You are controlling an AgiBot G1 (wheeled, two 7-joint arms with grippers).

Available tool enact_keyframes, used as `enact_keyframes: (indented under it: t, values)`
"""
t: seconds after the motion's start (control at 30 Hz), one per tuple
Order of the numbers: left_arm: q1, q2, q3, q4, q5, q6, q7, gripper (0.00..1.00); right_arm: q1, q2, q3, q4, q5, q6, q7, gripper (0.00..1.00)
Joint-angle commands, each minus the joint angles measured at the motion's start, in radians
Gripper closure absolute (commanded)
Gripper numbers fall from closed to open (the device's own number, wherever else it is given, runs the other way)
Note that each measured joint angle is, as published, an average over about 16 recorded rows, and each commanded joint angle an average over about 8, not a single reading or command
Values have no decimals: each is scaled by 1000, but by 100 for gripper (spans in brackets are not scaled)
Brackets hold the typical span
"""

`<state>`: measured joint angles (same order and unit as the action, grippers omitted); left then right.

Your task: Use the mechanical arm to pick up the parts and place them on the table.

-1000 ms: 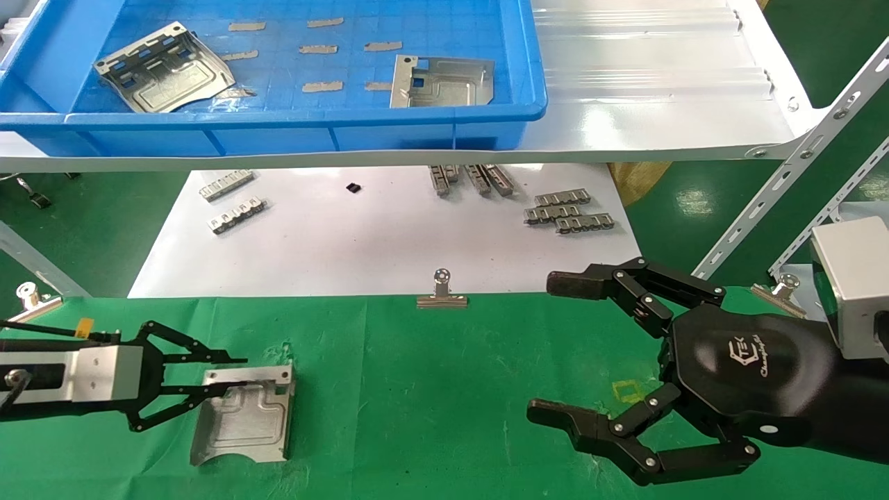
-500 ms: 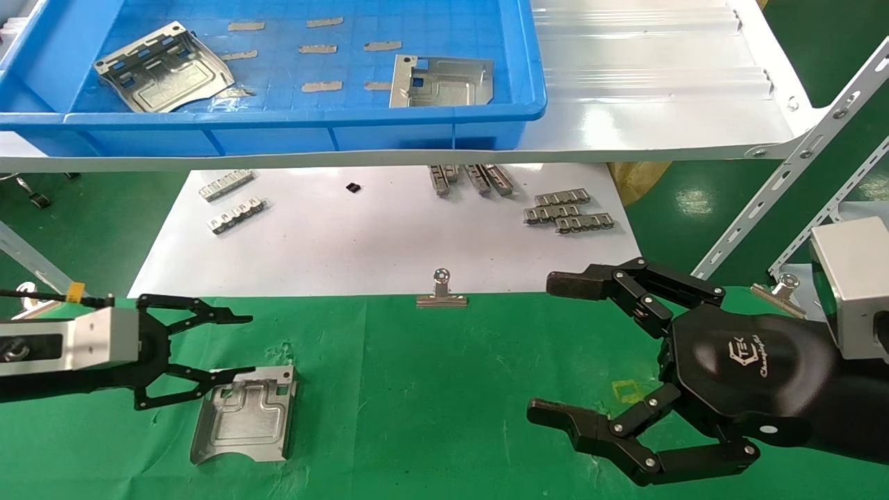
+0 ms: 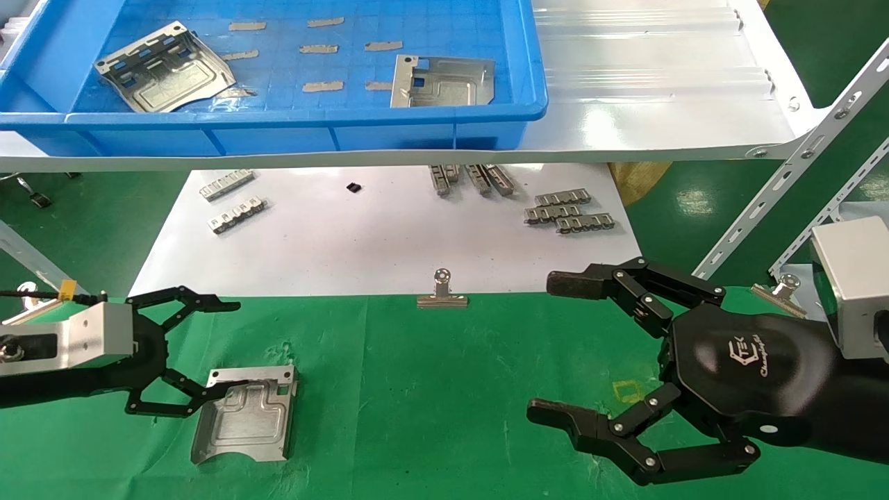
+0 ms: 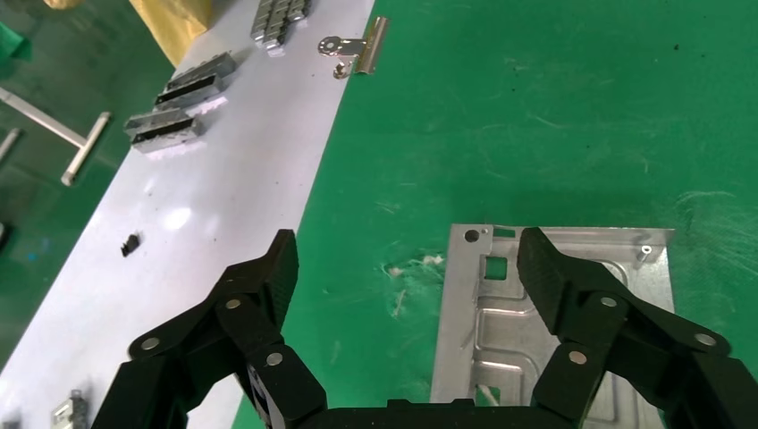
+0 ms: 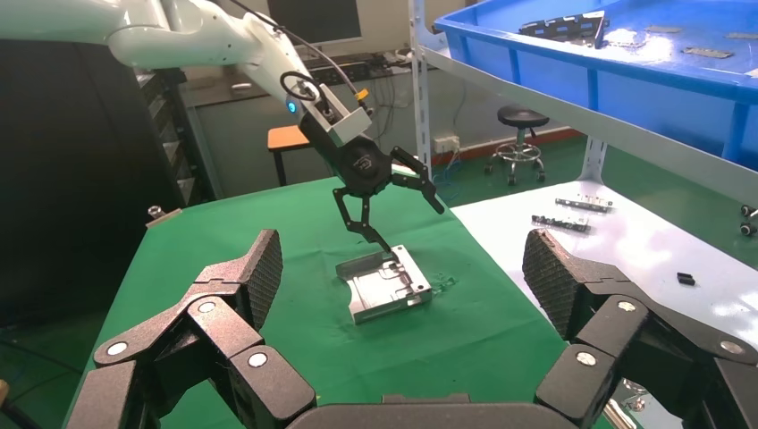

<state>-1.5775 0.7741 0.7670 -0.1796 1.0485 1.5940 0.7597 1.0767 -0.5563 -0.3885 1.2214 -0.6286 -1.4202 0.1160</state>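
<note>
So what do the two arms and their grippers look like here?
Left gripper: thin black linked-bar fingers on a silver boxy wrist block, black cable with a yellow tag; white arm seen from the right wrist. Right gripper: chunky black linked fingers with ribbed pads, glossy black housing with white TEK logo, grey block behind.

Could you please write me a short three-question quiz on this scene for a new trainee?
1. True or false: the left gripper is clamped on the plate lying on the green cloth.
2. How many plates lie in the blue bin? A) one B) two C) four
3. Fill in: the right gripper hangs over the cloth with its jaws ____.

Key: 1 false, its jaws are open above the plate; 2 B; 3 open.
</note>
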Motion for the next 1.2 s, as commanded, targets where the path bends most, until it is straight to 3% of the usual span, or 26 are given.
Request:
enact_keyframes:
  t: [0.03, 1.2]
  values:
    - [-2, 0, 0, -2, 3, 0, 3, 0, 0, 0, 0, 0, 0, 0, 0, 0]
    - [295, -96, -286, -648, -186, -58, -555, 0, 0, 0, 0, 0, 0, 0, 0, 0]
